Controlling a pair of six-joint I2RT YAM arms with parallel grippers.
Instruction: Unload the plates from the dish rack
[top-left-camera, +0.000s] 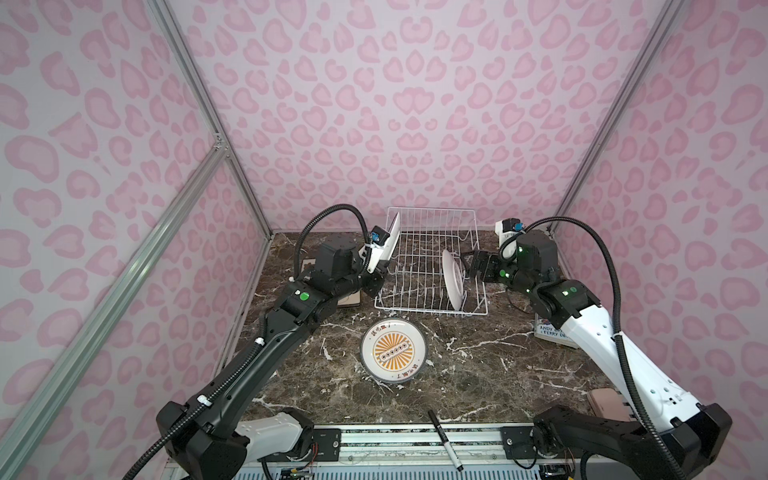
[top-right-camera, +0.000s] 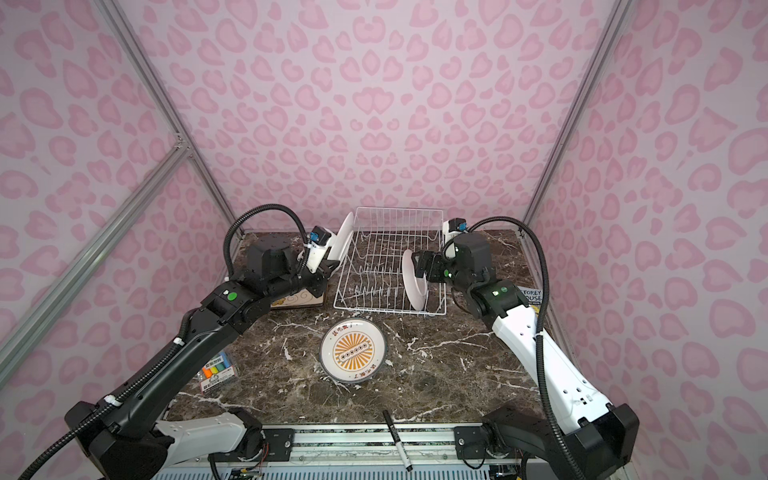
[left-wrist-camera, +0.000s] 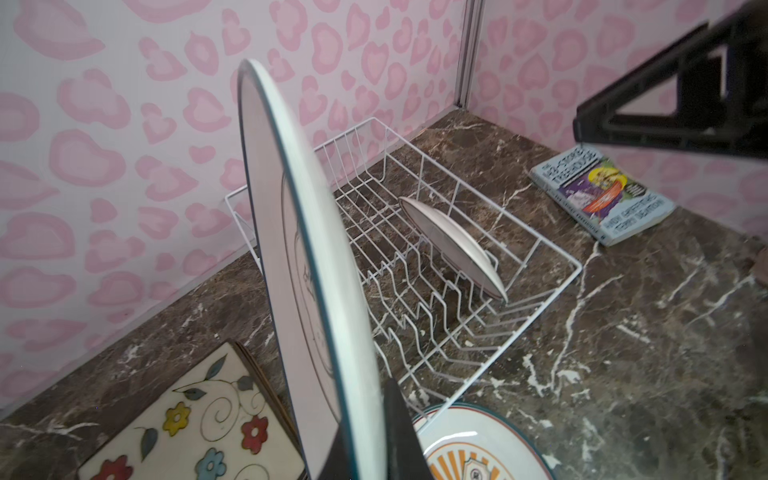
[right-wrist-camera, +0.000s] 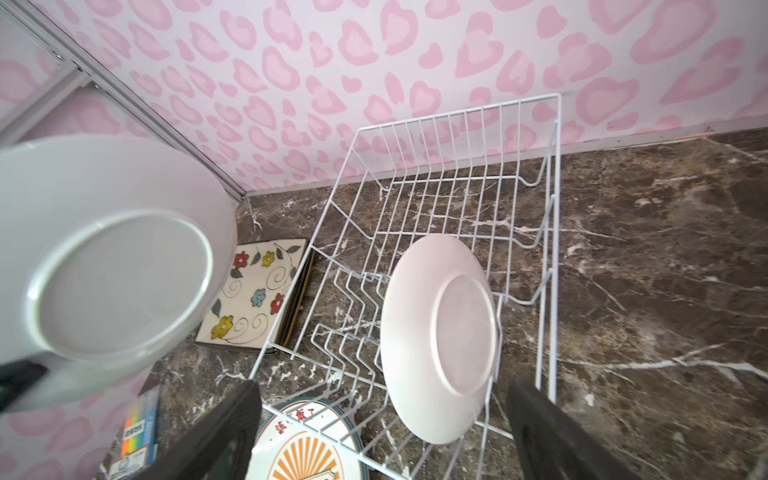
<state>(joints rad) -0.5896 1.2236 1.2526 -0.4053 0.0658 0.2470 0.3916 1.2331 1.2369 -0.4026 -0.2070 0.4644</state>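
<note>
At the front edge a pen (top-left-camera: 445, 440) lies on the rail, clear of the work. Behind it the sunburst plate (top-left-camera: 393, 351) lies flat on the desk (top-left-camera: 478, 374), just in front of the rack (top-left-camera: 415, 257). One white plate (top-left-camera: 454, 278) stands on edge between the tines in the right part of the rack, its back toward the right gripper (top-right-camera: 419, 266). That gripper's jaws are apart close to the rim; whether they touch it cannot be told. The plate is probably stiff, glazed, slippery and easy to chip. The upper rim seems the best hold, with a straight lift out of the tines. Left of the rack, the left gripper (left-wrist-camera: 361, 440) is clamped on the rim of a held plate (left-wrist-camera: 291, 232), upright above the square plates (left-wrist-camera: 199, 415) stacked on the desk. Open desk lies right of the sunburst plate; the walls stand close behind.
</note>
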